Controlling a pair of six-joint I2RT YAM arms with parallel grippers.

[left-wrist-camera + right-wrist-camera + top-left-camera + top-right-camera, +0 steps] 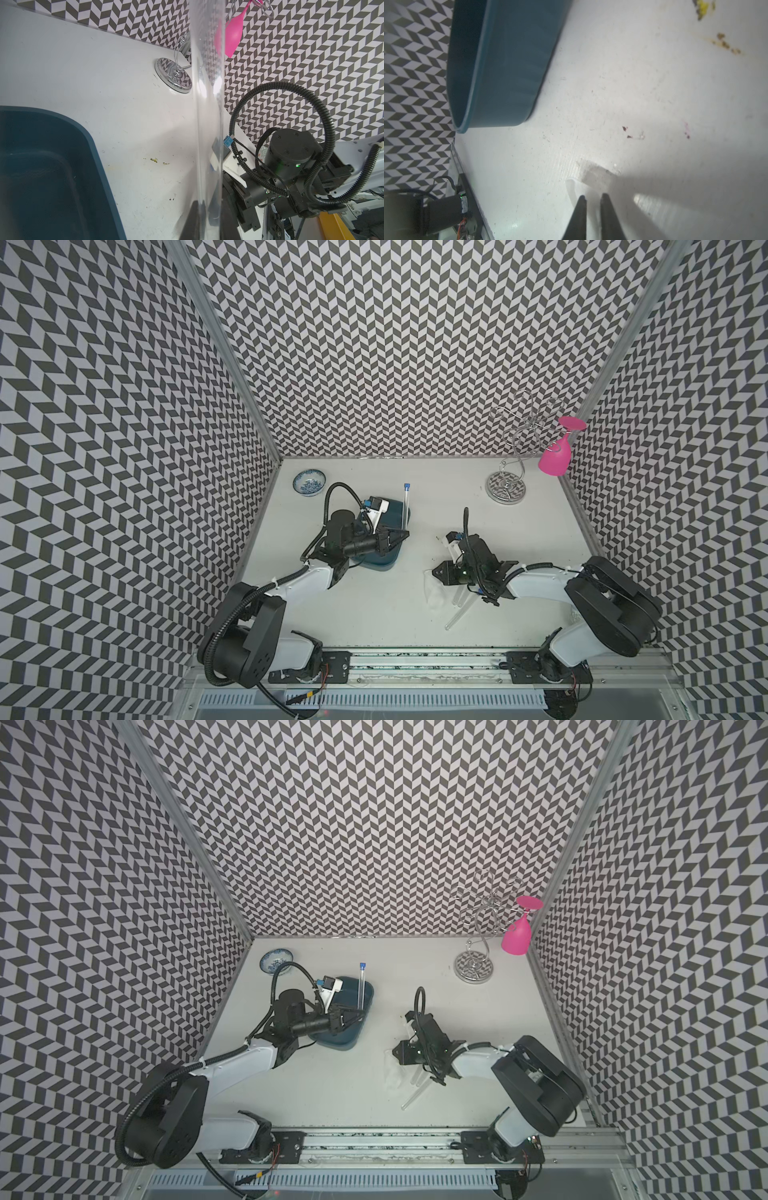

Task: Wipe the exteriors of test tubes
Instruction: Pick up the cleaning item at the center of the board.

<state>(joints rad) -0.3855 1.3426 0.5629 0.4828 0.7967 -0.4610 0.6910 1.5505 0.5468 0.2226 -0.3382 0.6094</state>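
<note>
Here, the blue tub (384, 562) sits centre-left; above it, the left gripper (403, 535) clamps 1 upright test tube (405, 510). Centre-right, the right gripper (435, 572) is closed on the wipe sheet (431, 593); 3 test tubes (454, 616) lie just beside it.

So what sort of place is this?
Probably a robot test booth: patterned walls box in a white table, and a left arm and right arm are mounted on a rail at its front.
</note>
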